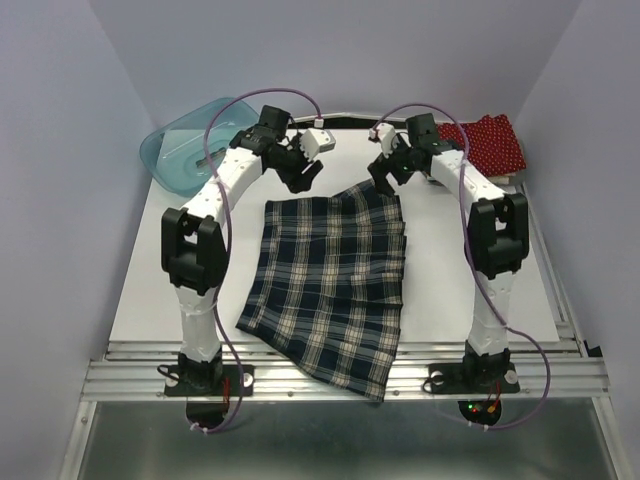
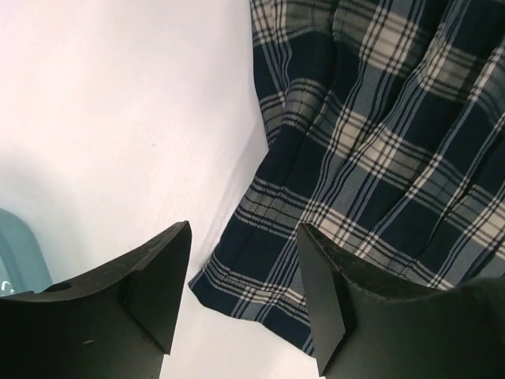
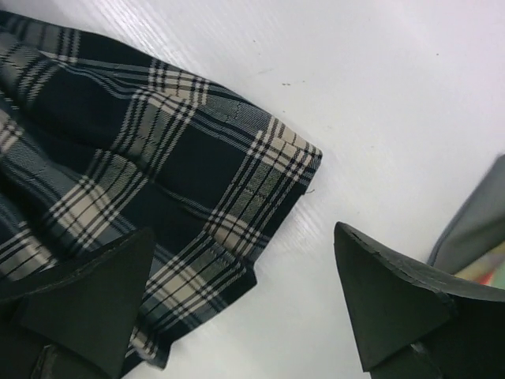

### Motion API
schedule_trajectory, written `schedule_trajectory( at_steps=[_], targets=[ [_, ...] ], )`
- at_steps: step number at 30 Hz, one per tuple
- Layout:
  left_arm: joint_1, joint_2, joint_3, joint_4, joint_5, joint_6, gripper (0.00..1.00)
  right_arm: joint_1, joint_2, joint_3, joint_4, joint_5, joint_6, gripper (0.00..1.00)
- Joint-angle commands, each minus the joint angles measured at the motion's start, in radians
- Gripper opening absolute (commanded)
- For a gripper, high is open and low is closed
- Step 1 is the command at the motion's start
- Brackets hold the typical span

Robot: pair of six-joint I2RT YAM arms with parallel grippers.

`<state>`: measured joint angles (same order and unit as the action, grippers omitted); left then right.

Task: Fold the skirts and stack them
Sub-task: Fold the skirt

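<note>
Plaid skirt (image 1: 330,285): navy, green and white check, spread flat and unfolded, narrow waist end left, wide hem right.
Skirt position: middle of the table (image 1: 150,300), between the two arms; the near hem corner lies over the metal rail (image 1: 560,375) at the front edge.
Cloth: soft woven fabric with lengthwise pleats; the far corners are hemmed and slightly rumpled.
Left gripper (image 2: 243,260): black wedge-shaped fingers spread apart, holding nothing, over the skirt's far left corner.
Right gripper (image 3: 243,237): fingers spread wide and empty, over the far right corner.
Red skirt (image 1: 487,142): dark red with tiny white dots, a folded block at the far right corner.
Table surface: smooth, white, faintly glossy.
Bin (image 1: 180,155): translucent teal plastic with rounded corners, at the far left corner.
</note>
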<state>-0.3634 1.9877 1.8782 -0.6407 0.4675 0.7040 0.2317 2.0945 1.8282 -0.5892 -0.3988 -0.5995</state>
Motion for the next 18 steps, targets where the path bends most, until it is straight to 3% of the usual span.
schedule_trajectory(
  at_steps=[1, 5, 8, 18],
  targets=[
    [0.032, 0.025, -0.008, -0.005, -0.013, 0.045, 0.67, -0.002, 0.036, 0.082, 0.179, -0.011, -0.058, 1.0],
    [0.043, 0.052, -0.01, 0.004, -0.018, 0.051, 0.68, -0.002, 0.12, 0.103, 0.284, -0.047, -0.098, 1.0],
    [0.05, 0.068, -0.01, 0.016, -0.027, 0.051, 0.68, -0.002, 0.208, 0.175, 0.241, -0.075, -0.164, 1.0],
    [0.089, 0.103, -0.011, 0.024, -0.015, 0.037, 0.68, -0.002, 0.317, 0.172, 0.118, -0.176, -0.33, 1.0]
  ],
)
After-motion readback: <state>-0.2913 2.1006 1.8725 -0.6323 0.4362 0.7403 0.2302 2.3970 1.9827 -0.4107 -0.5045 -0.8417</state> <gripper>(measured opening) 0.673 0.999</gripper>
